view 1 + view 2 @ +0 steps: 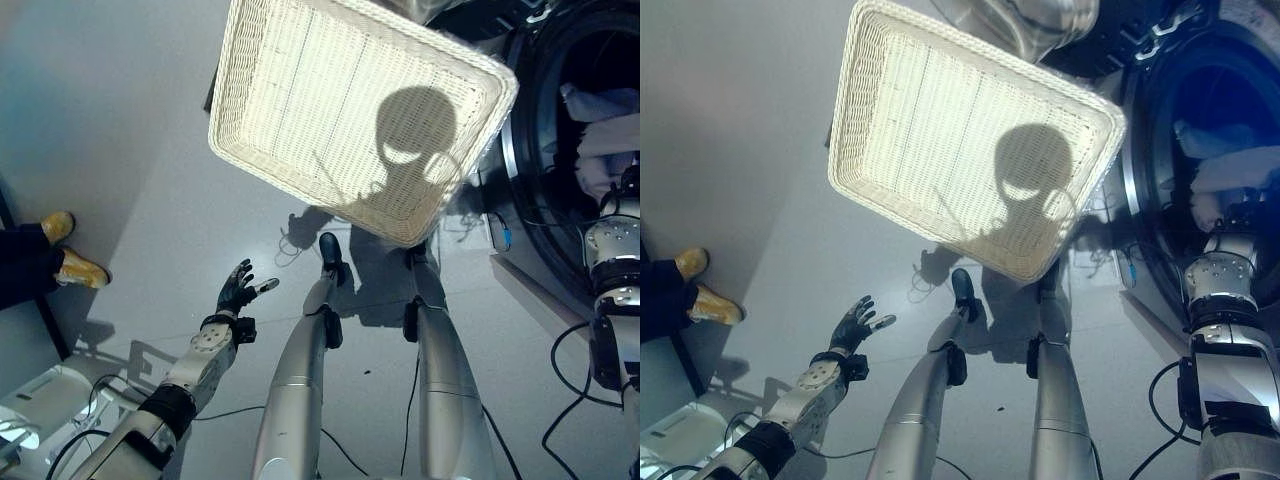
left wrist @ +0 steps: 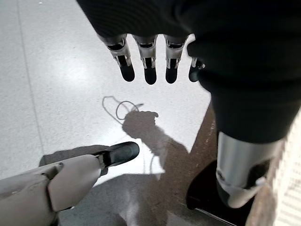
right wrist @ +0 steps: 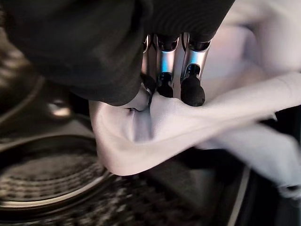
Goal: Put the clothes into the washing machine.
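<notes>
— Clothes (image 3: pixel 188 117): where are they?

— White cloth hangs in the mouth of the washing machine (image 1: pixel 530 150), at the far right. The right wrist view shows a pale fold of it draped over the dark drum, with more white fabric behind and to the side.

— And the right hand (image 3: pixel 169 80)?

— It reaches into that opening. Its fingers (image 3: pixel 193 92) are curled down onto the fold and pinch it against the thumb side, so the hand is clamped on the cloth.

— Left hand (image 1: pixel 238 290)?

— Low on the left, over the pale floor (image 1: pixel 150 200), well apart from the machine. Its fingers are straight and spread, with the thumb held away from them; it holds nothing.

— What about the basket (image 1: pixel 300 60)?

— White wicker, rectangular, raised above the floor between the left hand and the machine, its right corner near the machine's door ring. I see no cloth inside it.

— Anyone else around?

— At the far left edge, a person's dark trouser legs and yellow shoes (image 1: pixel 70 265).
</notes>
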You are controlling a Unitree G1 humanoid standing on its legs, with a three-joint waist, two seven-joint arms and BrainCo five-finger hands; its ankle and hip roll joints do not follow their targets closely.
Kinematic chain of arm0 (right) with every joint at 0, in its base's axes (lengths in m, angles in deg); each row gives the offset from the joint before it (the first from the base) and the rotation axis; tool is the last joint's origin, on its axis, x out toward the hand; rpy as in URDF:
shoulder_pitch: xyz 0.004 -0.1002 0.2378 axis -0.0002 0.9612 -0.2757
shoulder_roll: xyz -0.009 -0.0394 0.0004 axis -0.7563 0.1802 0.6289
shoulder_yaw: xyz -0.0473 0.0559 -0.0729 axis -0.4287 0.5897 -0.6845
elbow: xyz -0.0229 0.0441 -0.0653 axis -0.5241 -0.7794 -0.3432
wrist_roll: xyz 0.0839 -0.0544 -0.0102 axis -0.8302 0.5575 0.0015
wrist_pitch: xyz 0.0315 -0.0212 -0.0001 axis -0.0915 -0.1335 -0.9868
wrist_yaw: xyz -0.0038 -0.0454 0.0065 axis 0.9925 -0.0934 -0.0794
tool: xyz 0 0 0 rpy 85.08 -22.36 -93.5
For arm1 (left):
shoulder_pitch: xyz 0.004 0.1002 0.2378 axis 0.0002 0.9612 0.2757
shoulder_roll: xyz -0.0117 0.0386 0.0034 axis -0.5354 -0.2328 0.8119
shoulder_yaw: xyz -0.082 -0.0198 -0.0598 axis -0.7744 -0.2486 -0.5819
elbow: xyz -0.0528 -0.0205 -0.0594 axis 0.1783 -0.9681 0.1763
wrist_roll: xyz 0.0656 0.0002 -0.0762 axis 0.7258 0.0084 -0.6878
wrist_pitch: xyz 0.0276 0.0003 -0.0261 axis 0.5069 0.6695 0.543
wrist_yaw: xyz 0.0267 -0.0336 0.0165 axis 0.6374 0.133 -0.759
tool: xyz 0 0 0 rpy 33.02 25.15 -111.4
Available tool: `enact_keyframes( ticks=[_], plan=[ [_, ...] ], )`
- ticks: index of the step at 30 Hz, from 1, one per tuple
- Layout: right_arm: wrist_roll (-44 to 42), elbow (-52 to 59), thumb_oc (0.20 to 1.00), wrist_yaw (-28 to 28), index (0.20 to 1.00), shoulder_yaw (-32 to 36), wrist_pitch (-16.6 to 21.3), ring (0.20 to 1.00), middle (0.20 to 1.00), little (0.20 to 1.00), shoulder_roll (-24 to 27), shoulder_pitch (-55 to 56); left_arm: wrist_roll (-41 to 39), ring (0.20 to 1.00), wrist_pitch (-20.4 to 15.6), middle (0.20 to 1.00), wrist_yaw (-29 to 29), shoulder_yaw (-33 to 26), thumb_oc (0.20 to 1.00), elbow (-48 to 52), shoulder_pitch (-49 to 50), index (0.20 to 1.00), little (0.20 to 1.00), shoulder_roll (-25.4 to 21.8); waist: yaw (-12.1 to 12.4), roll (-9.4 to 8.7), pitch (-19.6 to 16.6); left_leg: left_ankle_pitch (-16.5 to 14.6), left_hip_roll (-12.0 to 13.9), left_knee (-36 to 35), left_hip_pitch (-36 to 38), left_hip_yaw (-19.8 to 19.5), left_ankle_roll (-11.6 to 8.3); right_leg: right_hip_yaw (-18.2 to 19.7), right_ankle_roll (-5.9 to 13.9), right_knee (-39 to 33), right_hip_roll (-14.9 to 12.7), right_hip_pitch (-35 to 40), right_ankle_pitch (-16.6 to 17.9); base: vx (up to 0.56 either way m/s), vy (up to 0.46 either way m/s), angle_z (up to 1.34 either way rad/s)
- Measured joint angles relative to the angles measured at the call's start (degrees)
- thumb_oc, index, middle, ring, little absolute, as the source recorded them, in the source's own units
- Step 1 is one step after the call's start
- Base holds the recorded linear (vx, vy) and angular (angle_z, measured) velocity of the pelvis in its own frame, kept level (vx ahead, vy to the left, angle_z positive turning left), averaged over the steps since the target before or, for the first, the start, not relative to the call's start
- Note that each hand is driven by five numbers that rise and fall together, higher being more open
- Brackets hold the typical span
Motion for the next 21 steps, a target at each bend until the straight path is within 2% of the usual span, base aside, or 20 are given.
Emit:
enact_keyframes(
  ticks=[5, 7, 8, 9, 10, 11, 13, 14, 16, 17, 18, 19, 21],
  plan=[
    [-3.07, 1.11, 0.200, 3.75, 0.200, 0.47, 2.02, 0.200, 0.200, 0.200, -1.54, 0.40, 0.01, 1.000, 0.01, 1.000, 1.12, -0.48, 1.000, -1.50, 0.42, 1.000, 1.000, 0.07, 0.17, -0.17, 0.11, -0.66, 0.13, -0.41, 2.19, 0.22, -0.05, 0.73, -0.14, -2.09, 0.47, 2.57, 1.04, -0.01, 0.036, -0.10],
    [-7.27, 0.97, 0.200, 7.51, 0.200, 1.34, 6.15, 0.200, 0.200, 0.200, -2.10, 0.12, 0.00, 1.000, -0.03, 1.000, 1.43, -0.51, 1.000, -2.20, 0.49, 1.000, 1.000, 0.07, 0.41, -0.24, 0.16, -1.10, 0.14, -0.34, 2.82, 0.17, -0.06, 1.03, -0.40, -2.31, 0.60, 3.14, 1.23, 0.01, -0.004, -0.08],
    [-8.58, 0.89, 0.225, 8.69, 0.225, 2.02, 7.62, 0.225, 0.225, 0.225, -2.25, 0.00, 0.01, 1.000, -0.03, 1.000, 1.49, -0.51, 1.000, -2.25, 0.49, 1.000, 1.000, 0.06, 0.54, -0.26, 0.17, -1.24, 0.15, -0.24, 2.91, 0.10, -0.10, 1.06, -0.40, -2.31, 0.61, 3.22, 1.23, 0.01, -0.017, -0.05],
    [-10.55, 0.44, 0.460, 10.21, 0.460, 2.97, 9.64, 0.460, 0.460, 0.460, -2.35, -0.35, 0.01, 1.000, -0.03, 1.000, 1.53, -0.50, 1.000, -2.20, 0.45, 1.000, 1.000, 0.06, 0.78, -0.31, 0.21, -1.46, 0.15, -0.11, 3.06, 0.05, -0.13, 1.11, -0.41, -2.31, 0.62, 3.35, 1.23, 0.00, -0.010, -0.03],
    [-10.55, 0.44, 0.460, 10.21, 0.460, 2.97, 9.64, 0.460, 0.460, 0.460, -2.35, -0.35, 0.01, 1.000, -0.03, 1.000, 1.53, -0.50, 1.000, -2.20, 0.45, 1.000, 1.000, 0.06, 0.78, -0.31, 0.21, -1.46, 0.15, -0.11, 3.06, 0.05, -0.13, 1.11, -0.41, -2.31, 0.62, 3.35, 1.23, 0.00, -0.005, -0.05],
    [-16.60, -2.64, 0.460, 15.30, 0.460, 5.61, 15.90, 0.460, 0.460, 0.460, -2.50, -1.86, 0.00, 1.000, -0.01, 1.000, 1.56, -0.28, 1.000, -2.05, 0.22, 1.000, 1.000, 0.00, 1.68, -0.36, 0.23, -1.88, 0.15, 0.09, 3.76, -0.06, -0.13, 1.19, -0.36, -2.31, 0.60, 4.13, 1.17, 0.00, 0.001, -0.03],
    [-16.60, -2.64, 0.460, 15.30, 0.460, 5.61, 15.90, 0.460, 0.460, 0.460, -2.50, -1.86, 0.00, 1.000, -0.01, 1.000, 1.56, -0.28, 1.000, -2.05, 0.22, 1.000, 1.000, 0.00, 1.68, -0.36, 0.23, -1.88, 0.15, 0.09, 3.76, -0.06, -0.13, 1.19, -0.36, -2.31, 0.60, 4.13, 1.17, 0.00, 0.000, -0.02],
    [-17.99, -2.79, 1.000, 16.03, 1.000, 6.72, 16.68, 1.000, 1.000, 1.000, -3.05, -2.56, -0.01, 1.000, 0.01, 1.000, 1.55, 0.18, 1.000, -2.14, 0.31, 1.000, 1.000, -0.68, 1.49, -0.42, 0.27, -2.22, -0.12, 0.24, 4.17, -0.07, 0.23, 1.12, -0.28, -2.31, 0.22, 4.57, 1.10, 0.03, -0.034, 0.00],
    [-17.92, -3.48, 1.000, 16.75, 1.000, 6.72, 16.58, 1.000, 1.000, 1.000, -2.80, -2.69, -0.12, 1.000, 0.24, 1.000, 1.57, 0.30, 1.000, -2.05, 0.14, 1.000, 1.000, -0.93, 1.48, -0.43, 0.28, -2.22, -0.09, 0.36, 4.27, -0.17, 0.24, 1.13, -0.24, -2.29, 0.04, 4.70, 1.07, 0.02, -0.032, 0.08],
    [-19.72, -11.25, 1.000, 17.06, 1.000, 6.16, 5.70, 1.000, 1.000, 1.000, -2.21, -2.95, -0.71, 1.000, 1.90, 1.000, 2.37, 2.47, 1.000, -0.35, -0.90, 1.000, 1.000, -4.78, 1.53, -0.42, 0.28, -2.45, -0.12, 1.51, 5.19, -2.64, -0.12, 0.36, -0.36, -1.53, 0.02, 6.48, 0.37, 0.00, -0.008, 0.17],
    [-19.72, -11.25, 1.000, 17.06, 1.000, 6.16, 5.70, 1.000, 1.000, 1.000, -2.21, -2.95, -0.71, 1.000, 1.90, 1.000, 2.37, 2.47, 1.000, -0.35, -0.90, 1.000, 1.000, -4.78, 1.53, -0.42, 0.28, -2.45, -0.12, 1.51, 5.19, -2.64, -0.12, 0.36, -0.36, -1.53, 0.02, 6.48, 0.37, -0.01, -0.090, 0.32],
    [-24.06, -12.79, 1.000, 18.48, 1.000, 7.42, -0.66, 1.000, 1.000, 1.000, -2.93, -3.05, -1.68, 1.000, 2.22, 1.000, 2.42, 2.03, 1.000, 0.01, -0.69, 1.000, 1.000, -6.74, 1.60, -0.38, 0.25, -2.49, -0.23, 1.30, 6.38, -3.47, -0.16, -0.53, -0.23, -1.44, 0.00, 8.14, -0.05, -0.03, -0.098, 0.20],
    [-24.89, -8.23, 1.000, 19.37, 1.000, 7.40, -5.85, 1.000, 1.000, 1.000, -5.04, -1.37, -2.02, 1.000, 2.69, 1.000, 2.52, 1.79, 1.000, -0.89, -0.32, 1.000, 1.000, -7.84, -0.25, -0.42, 0.28, -2.03, -0.71, 0.28, 6.64, -3.56, 0.13, -0.92, 0.14, -1.47, -0.47, 8.32, -0.28, 0.00, -0.088, 0.25]
  ],
)
